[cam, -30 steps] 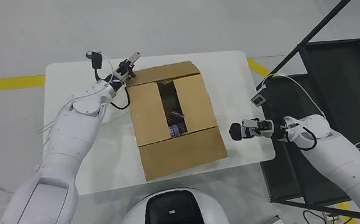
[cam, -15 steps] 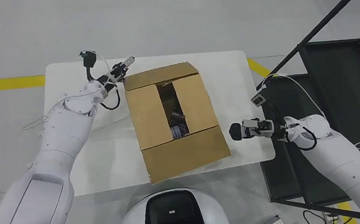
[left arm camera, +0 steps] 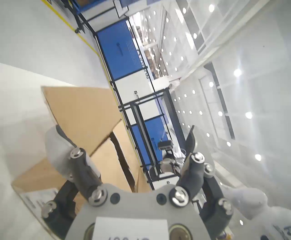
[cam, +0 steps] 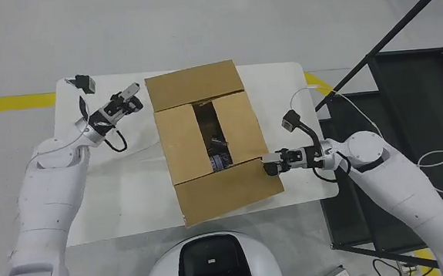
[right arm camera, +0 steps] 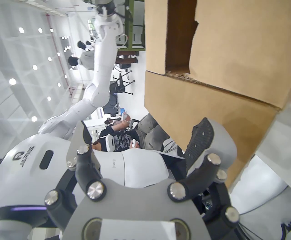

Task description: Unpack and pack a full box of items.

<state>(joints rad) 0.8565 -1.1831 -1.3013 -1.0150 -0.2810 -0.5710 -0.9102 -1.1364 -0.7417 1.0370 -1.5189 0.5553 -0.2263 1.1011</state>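
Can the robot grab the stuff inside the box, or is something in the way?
Yes. Two flaps lie across most of the box, leaving only a narrow gap over the items. The right gripper is outside.

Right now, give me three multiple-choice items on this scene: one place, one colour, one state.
1. Where is the right gripper?
A. At the near right corner of the box
B. Inside the box
C. At the box's far left corner

2. What colour is the table?
A. Black
B. White
C. Green

3. How are the fingers of the left gripper?
A. Shut on a flap
B. Shut on an item
C. Open, holding nothing

Key:
1 A: the top view puts it beside that corner.
2 B: the bare top around the box is white.
3 C: the left wrist view shows them spread with nothing between.
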